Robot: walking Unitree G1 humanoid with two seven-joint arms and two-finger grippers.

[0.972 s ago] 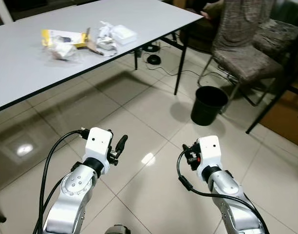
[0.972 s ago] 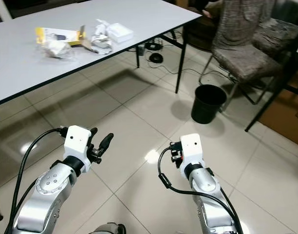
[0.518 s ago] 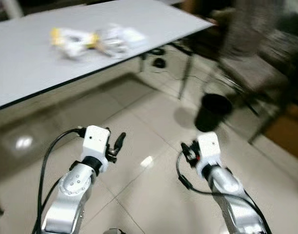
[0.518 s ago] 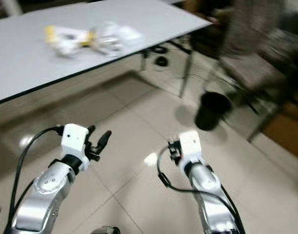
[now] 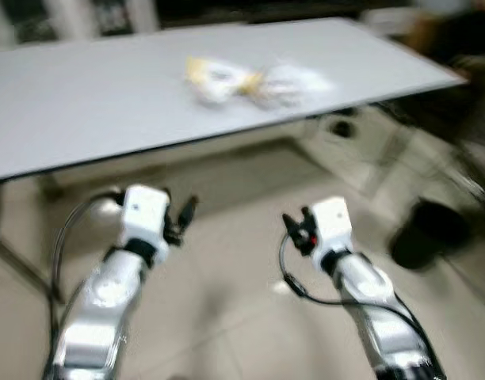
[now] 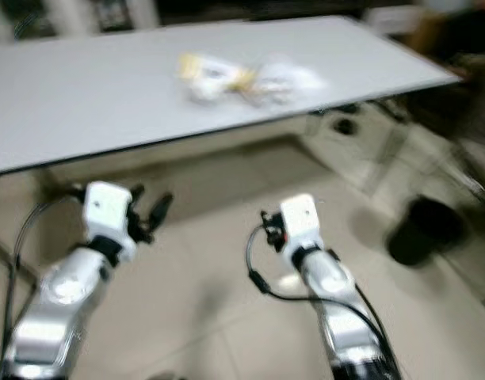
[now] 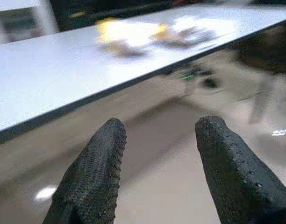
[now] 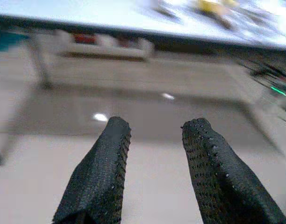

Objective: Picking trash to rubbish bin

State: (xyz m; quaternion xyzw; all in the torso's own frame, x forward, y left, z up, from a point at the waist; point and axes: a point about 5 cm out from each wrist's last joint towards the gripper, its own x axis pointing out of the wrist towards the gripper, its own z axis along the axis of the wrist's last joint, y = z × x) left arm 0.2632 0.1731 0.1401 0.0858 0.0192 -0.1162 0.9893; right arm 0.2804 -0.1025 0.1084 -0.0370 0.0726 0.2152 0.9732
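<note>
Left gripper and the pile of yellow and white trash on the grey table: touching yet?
Apart. The left eye view shows the left gripper hanging over the floor short of the table edge, with the pile of yellow and white trash farther back on the grey table.

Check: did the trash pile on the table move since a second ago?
No. The trash pile sits at the same spot near the table front edge toward its right corner; the whole blurred view shifted, so the camera turned, not the trash.
</note>
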